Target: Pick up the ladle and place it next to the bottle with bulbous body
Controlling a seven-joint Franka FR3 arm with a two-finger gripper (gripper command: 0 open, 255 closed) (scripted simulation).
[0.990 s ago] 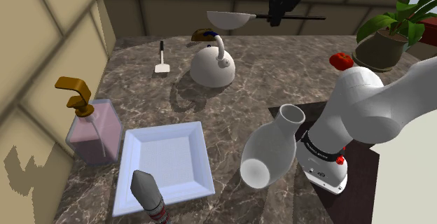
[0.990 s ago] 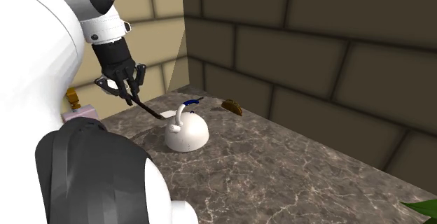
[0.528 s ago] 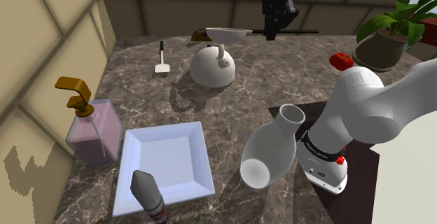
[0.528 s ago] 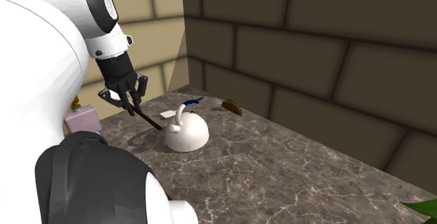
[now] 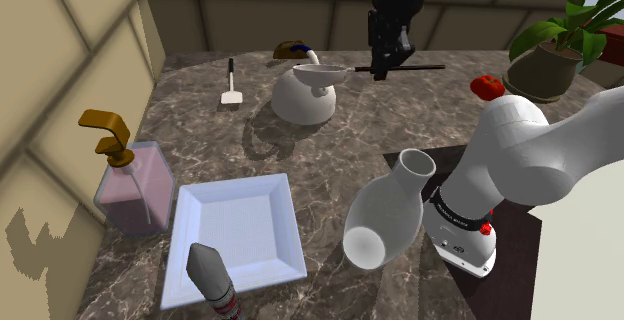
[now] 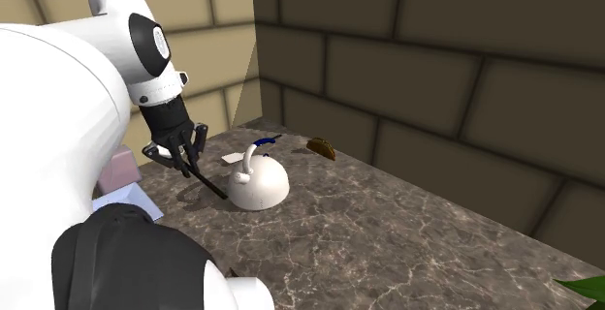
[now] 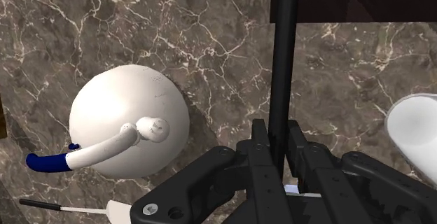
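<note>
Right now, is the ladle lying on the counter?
No: the gripper is shut on the black handle of the ladle, holding it level with the top of the white kettle, above the counter.

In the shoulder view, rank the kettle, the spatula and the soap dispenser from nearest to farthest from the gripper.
1. kettle: just to the view's left of the gripper, below it.
2. spatula: further left, near the back wall.
3. soap dispenser: far left, toward the table's front edge.
</note>
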